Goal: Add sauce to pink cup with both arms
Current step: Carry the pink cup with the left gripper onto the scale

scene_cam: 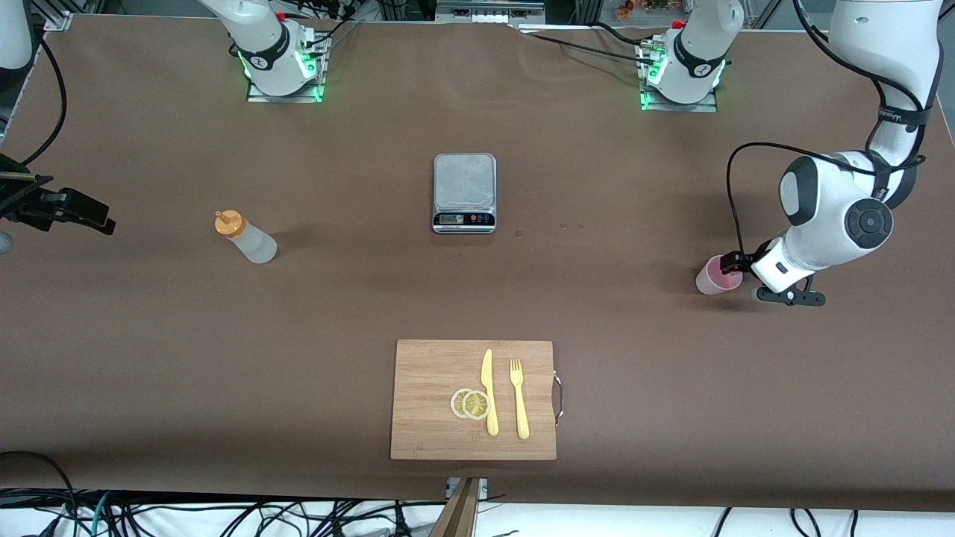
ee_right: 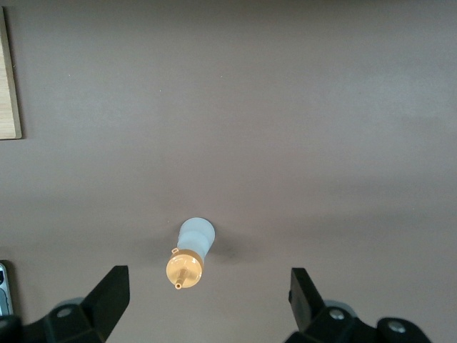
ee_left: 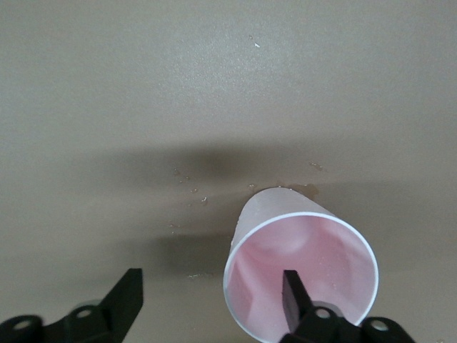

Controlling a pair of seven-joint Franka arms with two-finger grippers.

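Pink cup [scene_cam: 718, 275] stands near the table's left-arm edge; the left gripper [ee_left: 214, 296], wide, has one finger [ee_left: 294, 293] inside its rim. Only the right wrist view shows the right gripper [ee_right: 207, 294] spread above the sauce [scene_cam: 247, 237].

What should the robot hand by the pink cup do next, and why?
Probably shut the left gripper on the pink cup. One open finger is already inside the cup and the other is outside its wall, so closing would pinch the wall. The right gripper hovers open over the sauce.
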